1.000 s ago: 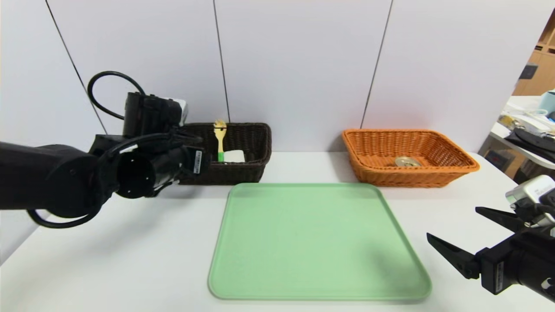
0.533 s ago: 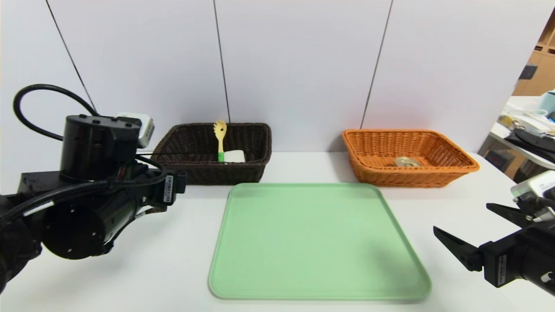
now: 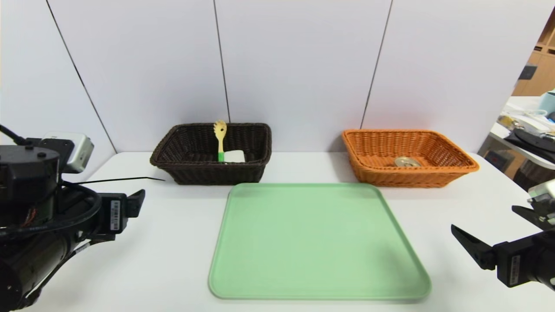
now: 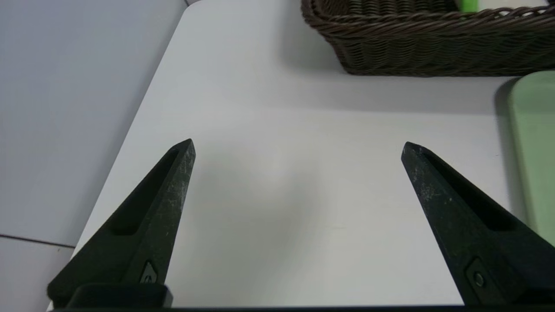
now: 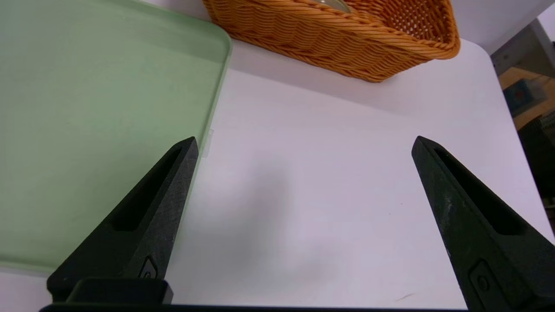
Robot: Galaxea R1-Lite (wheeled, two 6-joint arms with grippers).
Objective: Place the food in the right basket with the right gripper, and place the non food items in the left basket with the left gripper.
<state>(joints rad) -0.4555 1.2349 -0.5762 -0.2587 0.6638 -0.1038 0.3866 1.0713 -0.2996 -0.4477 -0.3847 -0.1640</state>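
The tin can (image 3: 407, 161) lies inside the orange right basket (image 3: 451, 167). In the dark brown left basket (image 3: 204, 171) the yellow pasta fork with a green handle (image 3: 220, 138) leans on the back wall beside the white block (image 3: 234, 156). My left gripper (image 3: 154, 185) hangs open and empty over the near left of the table, well short of the dark basket (image 4: 433, 47). In its wrist view the left gripper (image 4: 297, 145) has only bare table between its jaws. My right gripper (image 3: 483, 218) (image 5: 305, 138) is open and empty at the near right, in front of the orange basket (image 5: 338, 39).
A flat green tray (image 3: 318, 240) with nothing on it fills the middle of the white table (image 3: 173, 242), between the two grippers; its edges show in both wrist views (image 4: 535, 143) (image 5: 95, 108). A grey wall stands behind the baskets. Cluttered furniture (image 3: 529, 125) is beyond the right edge.
The left arm has drawn back from the dark basket toward the near left of the table and risen slightly. The right gripper has drifted slightly right. Both stay open.
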